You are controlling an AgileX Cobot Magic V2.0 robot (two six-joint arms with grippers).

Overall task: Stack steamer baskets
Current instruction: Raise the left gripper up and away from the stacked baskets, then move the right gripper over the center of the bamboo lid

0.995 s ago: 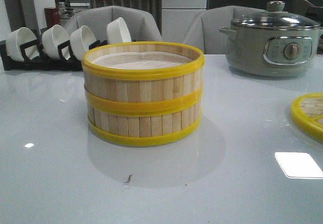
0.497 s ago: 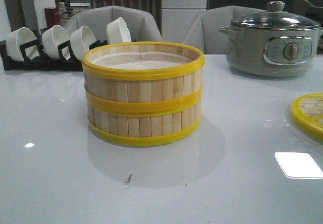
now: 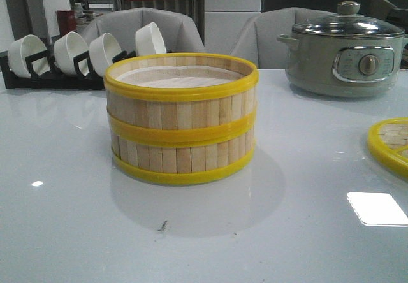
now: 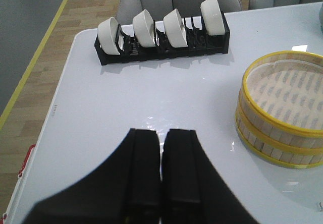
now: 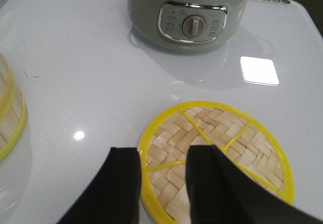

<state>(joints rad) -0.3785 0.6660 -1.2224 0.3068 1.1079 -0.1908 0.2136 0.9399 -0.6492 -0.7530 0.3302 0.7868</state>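
Two steamer baskets stand stacked, one squarely atop the other, on a glossy white table, roughly midway across it; each is a round, shallow ring walled in vertical light-wood slats, bound by bright yellow bands at top and bottom, the meeting bands forming a thick yellow seam at mid-height; a pale liner patterned with faint dashes lies inside the upper one. Toward the table's far left corner, a black rack holds four white ceramic bowls tipped on edge; toward its far right edge sits a grey electric pot with a glass lid and a round dial. A flat woven bamboo lid, rimmed and spoked in yellow, lies near the right edge, well apart from the stack. The left gripper hangs above bare table with its black fingers pressed together, holding nothing; the right gripper hangs over the woven lid's rim, fingers spread and empty.
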